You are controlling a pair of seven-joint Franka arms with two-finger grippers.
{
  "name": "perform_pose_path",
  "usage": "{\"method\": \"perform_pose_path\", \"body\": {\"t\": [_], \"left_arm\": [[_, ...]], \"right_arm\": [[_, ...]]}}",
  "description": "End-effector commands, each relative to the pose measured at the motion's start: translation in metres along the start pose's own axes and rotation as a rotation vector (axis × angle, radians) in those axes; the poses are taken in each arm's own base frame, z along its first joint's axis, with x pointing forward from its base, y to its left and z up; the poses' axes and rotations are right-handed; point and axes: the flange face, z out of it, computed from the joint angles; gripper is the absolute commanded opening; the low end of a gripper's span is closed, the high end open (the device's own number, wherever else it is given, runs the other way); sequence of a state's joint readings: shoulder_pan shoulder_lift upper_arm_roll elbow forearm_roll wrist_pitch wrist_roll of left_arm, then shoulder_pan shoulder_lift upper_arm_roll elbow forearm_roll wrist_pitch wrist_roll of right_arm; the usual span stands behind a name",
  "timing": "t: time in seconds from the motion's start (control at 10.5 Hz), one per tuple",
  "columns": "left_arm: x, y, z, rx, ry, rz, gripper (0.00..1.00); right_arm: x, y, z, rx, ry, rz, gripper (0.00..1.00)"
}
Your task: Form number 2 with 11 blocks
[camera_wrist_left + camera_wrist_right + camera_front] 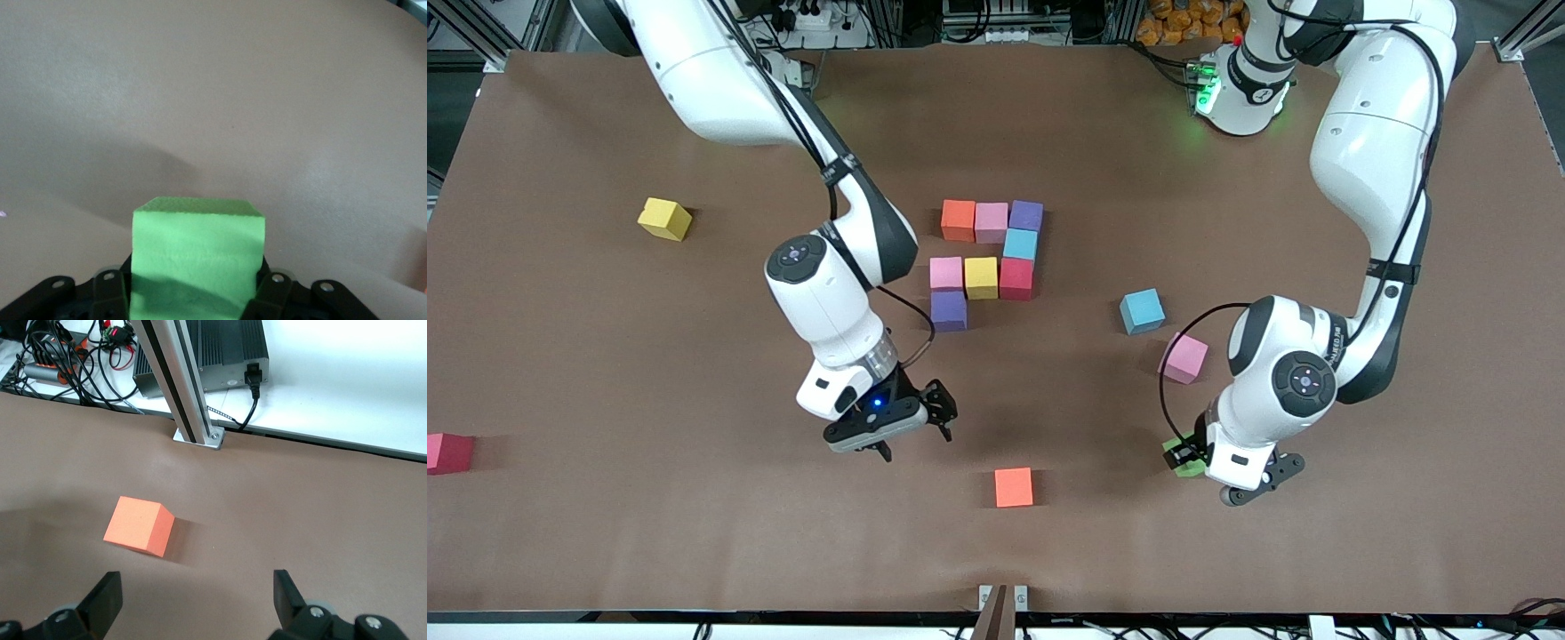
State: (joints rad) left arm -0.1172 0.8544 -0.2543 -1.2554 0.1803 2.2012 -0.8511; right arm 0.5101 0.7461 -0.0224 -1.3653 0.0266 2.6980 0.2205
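Orange block (pixel 1014 487) lies nearest the camera, alone on the counter (pixel 605 533). Left gripper (pixel 1184 455) is clamped on a green block (pixel 197 263) toward its end; 8 touching blocks (pixel 985 262) sit mid-counter. Right gripper (pixel 911 436), jaws wide and empty, hovers near the orange block.

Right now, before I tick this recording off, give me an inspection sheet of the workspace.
Surface: brown table, bare between blocks.
Job's things: partial digit of eight touching blocks; loose yellow block, light blue block, pink block, orange block, dark pink block at the table's edge.
Clutter: nothing seen.
Grippers: left gripper shut on green block; right gripper open, over bare table near the orange block.
Cables: black ones along both arms.
Surroundings: aluminium post, black box, wiring past the table edge.
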Motion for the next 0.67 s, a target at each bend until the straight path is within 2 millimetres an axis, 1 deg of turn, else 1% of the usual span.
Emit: {"method": "perform_pose_path", "body": {"t": [0.0,0.1,0.19,0.29,0.38,0.48,0.57], "left_arm": [[-0.003,0.000,-0.015,-0.003,-0.010,-0.037,0.00],[-0.002,0.000,-0.019,-0.004,-0.002,-0.069,0.00],[-0.002,0.001,-0.025,-0.008,0.002,-0.079,0.00],[-0.003,0.001,-0.027,-0.009,0.002,-0.086,0.00],[-0.007,0.005,-0.026,-0.006,0.002,-0.102,0.00],[-0.023,0.020,-0.024,-0.004,0.001,-0.113,0.00],[-0.039,0.036,-0.024,-0.003,0.002,-0.112,0.00]], "right_arm": [[0.011,0.004,0.001,-0.010,0.019,0.011,1.00],[0.017,0.023,-0.006,-0.024,0.006,0.035,1.00],[0.022,0.035,-0.020,-0.044,-0.046,0.048,1.00],[0.025,0.043,-0.034,-0.063,-0.114,0.053,1.00],[0.026,0.065,-0.048,-0.084,-0.169,0.052,1.00],[0.020,0.088,-0.062,-0.101,-0.224,0.041,1.00],[0.012,0.115,-0.075,-0.116,-0.266,0.050,1.00]]}}
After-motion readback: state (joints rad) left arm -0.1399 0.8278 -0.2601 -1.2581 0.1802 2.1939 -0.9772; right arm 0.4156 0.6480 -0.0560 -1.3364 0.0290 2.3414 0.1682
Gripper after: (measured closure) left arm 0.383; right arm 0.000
